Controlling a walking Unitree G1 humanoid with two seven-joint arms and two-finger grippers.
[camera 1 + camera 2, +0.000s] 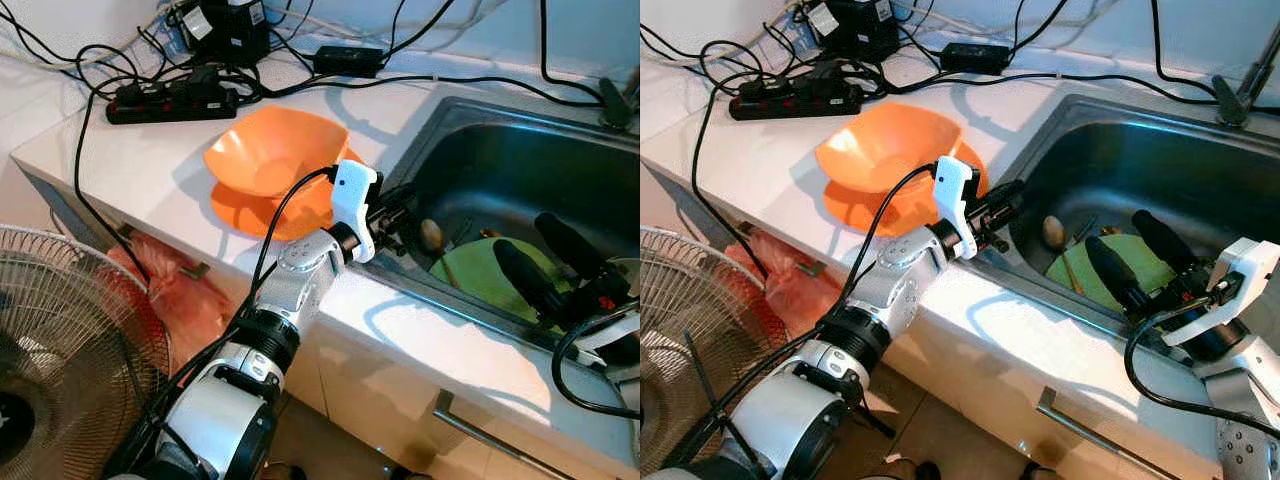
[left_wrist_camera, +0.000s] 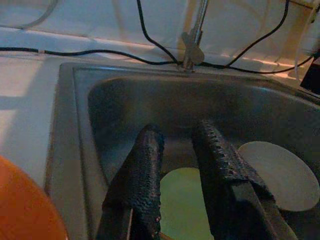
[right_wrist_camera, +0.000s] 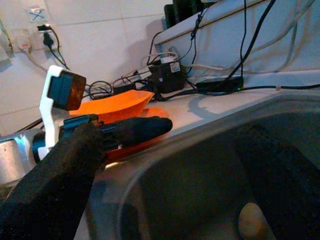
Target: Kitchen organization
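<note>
Our left gripper (image 2: 175, 190) has its fingers (image 2: 137, 185) parted by a narrow gap and holding nothing, poised over the near-left rim of the sink (image 1: 470, 130) at the centre of the left eye frame; our right gripper (image 1: 1140, 255) reaches in from the lower right with its fingers spread wide, empty, just above the green plate (image 1: 1090, 275). That plate lies flat on the sink floor at centre right, with a paler round plate (image 2: 282, 175) beside it and a small brownish spoon-like thing (image 1: 1053, 232) at its edge. We judge the green plate light, stiff plastic, likely wet and slippery, so the rim is the place to pinch, lifting one edge first. Left of the sink, in the upper centre, an orange bowl and an orange plate sit stacked on the pale worktop (image 1: 120, 160), also light and rigid. Behind them, upper left, a power strip (image 1: 170, 98) and tangled black cables (image 1: 430, 80) run along the tiled wall. A fan (image 1: 60, 340) stands at lower left.
</note>
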